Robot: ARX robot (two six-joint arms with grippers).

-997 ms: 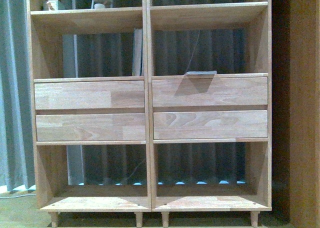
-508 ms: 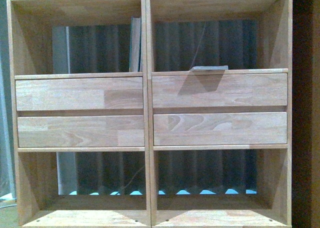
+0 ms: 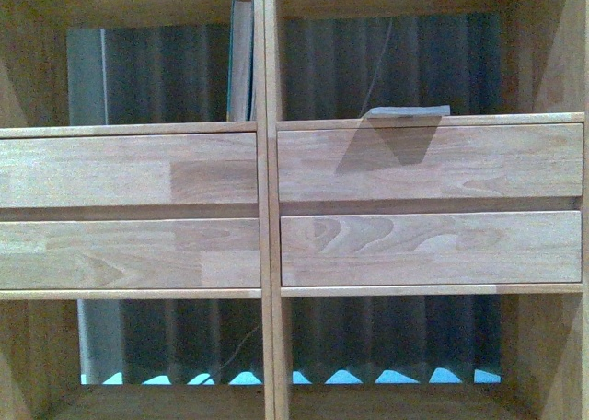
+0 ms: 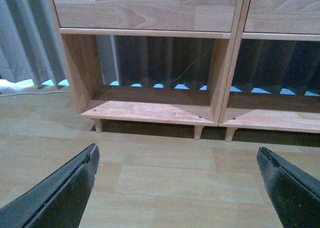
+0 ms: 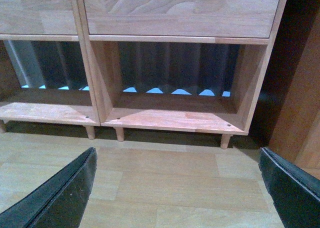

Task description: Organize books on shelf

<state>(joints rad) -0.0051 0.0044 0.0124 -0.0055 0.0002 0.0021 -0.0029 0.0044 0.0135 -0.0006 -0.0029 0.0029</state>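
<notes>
Grippers both spread, empty: left gripper point(image 4: 177, 155), right gripper point(image 5: 178, 155); raise the right, level, to the flat paperback point(image 3: 405, 112) above it.

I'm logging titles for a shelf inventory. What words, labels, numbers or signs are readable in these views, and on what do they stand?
None: no text can be read in any view.
Teal hardback, upright in the left compartment: only its edge shows, no lettering legible.
Thin paperback, flat in the right compartment: seen edge-on, no print visible.
Drawer fronts and shelf: plain wood, no labels.
</notes>
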